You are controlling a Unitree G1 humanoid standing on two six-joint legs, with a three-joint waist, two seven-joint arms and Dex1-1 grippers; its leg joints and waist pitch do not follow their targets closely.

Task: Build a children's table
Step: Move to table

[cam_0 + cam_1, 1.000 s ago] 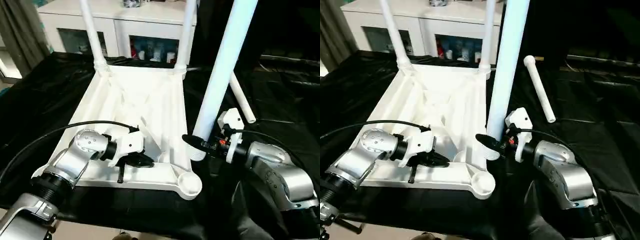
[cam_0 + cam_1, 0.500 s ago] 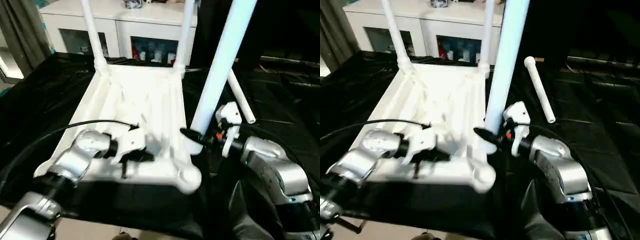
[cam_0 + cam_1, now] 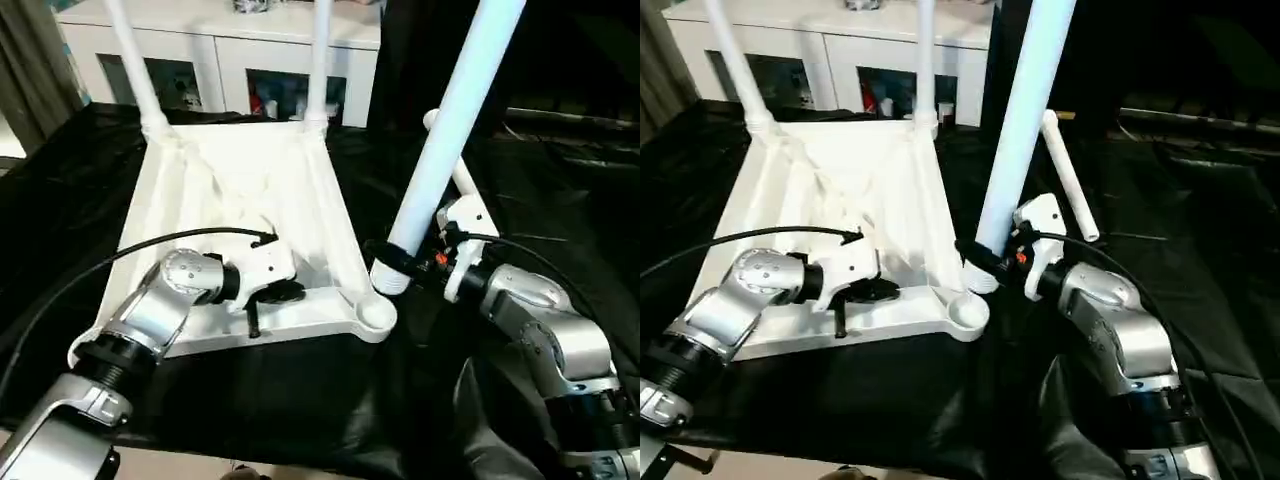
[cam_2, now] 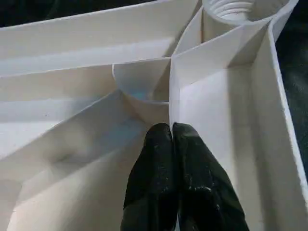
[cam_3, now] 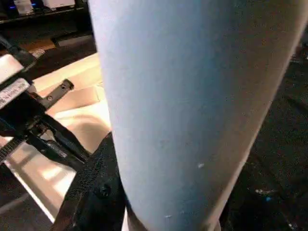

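White plastic is gripped by the right tool (image 3: 392, 268), whose black fingers are clamped half-wide around the thick lower end of a table leg (image 3: 443, 140); the leg is held nearly upright, leaning slightly away from the robot, with its threaded foot just beside and a little above the near corner socket (image 3: 376, 314) of the tabletop (image 3: 250, 190). This pose is judged to serve the next step: the foot is being lined up with the socket so that it can be lowered in and turned home. Across from it, the left tool (image 3: 272, 297) is pressed down inside the ribbed underside, its fingers (image 4: 174, 168) shut on a thin rib, pinching it between them; the grip appears to be used to shift and turn the top while the leg is brought in. The top itself lies upside down on the black-covered bench (image 3: 80, 170), sockets facing up. Farther from both tools, two legs (image 3: 135, 70) are already seated in the far corners and stand upright. A fourth leg (image 3: 1068, 185) lies loose on the cloth beyond the right tool. Behind the bench, a white cabinet (image 3: 250, 60) with glass doors is seen.
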